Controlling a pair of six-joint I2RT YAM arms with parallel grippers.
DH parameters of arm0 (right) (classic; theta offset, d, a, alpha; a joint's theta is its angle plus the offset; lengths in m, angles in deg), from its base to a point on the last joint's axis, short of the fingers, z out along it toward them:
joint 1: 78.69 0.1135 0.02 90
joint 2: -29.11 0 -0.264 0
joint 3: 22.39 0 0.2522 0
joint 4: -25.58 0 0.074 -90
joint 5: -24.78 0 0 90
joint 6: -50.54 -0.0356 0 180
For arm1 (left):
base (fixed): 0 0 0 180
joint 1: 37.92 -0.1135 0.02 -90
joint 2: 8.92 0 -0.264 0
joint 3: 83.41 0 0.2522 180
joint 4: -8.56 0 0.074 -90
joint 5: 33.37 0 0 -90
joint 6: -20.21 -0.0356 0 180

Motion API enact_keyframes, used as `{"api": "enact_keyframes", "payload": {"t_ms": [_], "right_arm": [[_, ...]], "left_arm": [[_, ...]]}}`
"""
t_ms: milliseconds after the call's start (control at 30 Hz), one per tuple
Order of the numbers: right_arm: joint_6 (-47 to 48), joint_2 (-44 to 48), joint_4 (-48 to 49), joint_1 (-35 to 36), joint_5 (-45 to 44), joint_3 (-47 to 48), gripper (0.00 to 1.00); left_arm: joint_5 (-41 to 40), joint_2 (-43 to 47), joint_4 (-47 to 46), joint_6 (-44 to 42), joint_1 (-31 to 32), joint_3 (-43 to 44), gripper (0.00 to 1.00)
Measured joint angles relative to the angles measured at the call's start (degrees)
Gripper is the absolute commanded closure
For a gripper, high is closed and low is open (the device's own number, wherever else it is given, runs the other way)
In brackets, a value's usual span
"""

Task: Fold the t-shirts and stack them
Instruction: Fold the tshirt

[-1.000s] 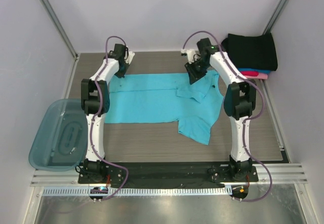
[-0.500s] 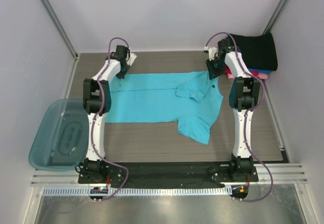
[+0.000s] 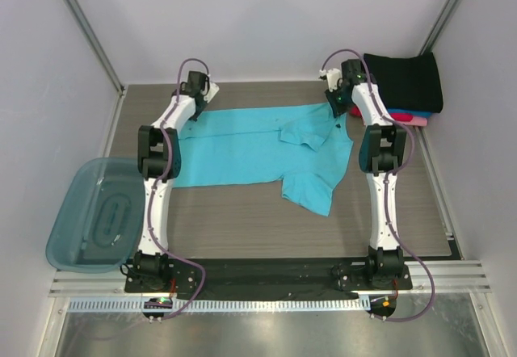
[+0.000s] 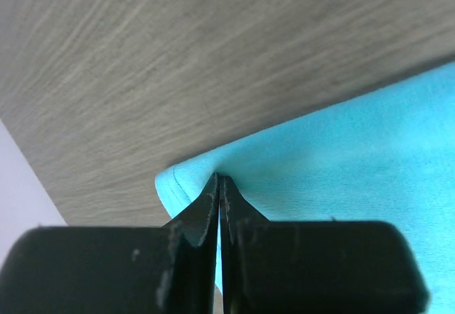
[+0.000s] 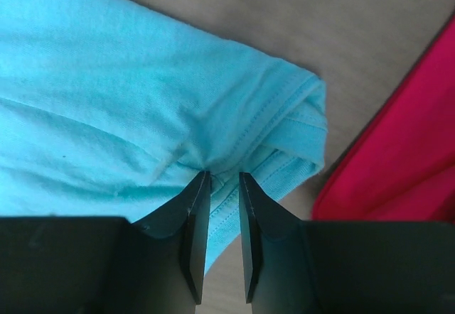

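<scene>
A bright turquoise t-shirt lies spread across the table, with one sleeve hanging toward the near side. My left gripper is at its far left corner; in the left wrist view the jaws are shut on the hem. My right gripper is at the far right corner. Its jaws are part open over bunched turquoise cloth, and a narrow gap between them is filled with fabric. Folded t-shirts are stacked at the back right: black on top, blue and pink below.
A translucent blue-grey plastic bin sits off the table's left edge. The pink shirt of the stack lies just right of my right gripper. Grey walls close off the back and both sides. Bare wood tabletop lies in front of the shirt.
My right gripper swung right and back to the shirt's far right corner. Both grippers then drew the far edge toward the back wall, and the shirt now lies flatter and farther back.
</scene>
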Motion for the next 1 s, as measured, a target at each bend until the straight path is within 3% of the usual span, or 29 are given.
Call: {"api": "enact_keyframes", "payload": {"t_ms": [167, 300, 500, 733, 1000], "right_arm": [[1.7, -2.7, 5.6, 0.2, -1.6, 3.7, 0.7], [1.9, -2.3, 7.9, 0.1, -1.7, 3.4, 0.67], [0.1, 10.8, 11.5, -0.1, 1.1, -12.9, 0.64], [-0.6, 32.9, 14.1, -0.1, 9.0, -30.1, 0.64], [-0.4, 36.5, 11.2, 2.7, 16.7, -42.8, 0.6]], "left_arm": [[-1.5, -0.9, -2.3, -0.8, 0.0, 0.7, 0.99], [-2.3, -0.9, -3.4, -0.2, 0.1, 0.7, 0.92], [-2.8, 4.7, -4.0, 1.4, 1.2, -3.6, 0.83], [-2.9, 12.8, -3.6, 2.5, 2.2, -7.9, 0.85], [-0.4, 12.3, 2.2, 3.0, 0.5, -12.8, 0.87]]}}
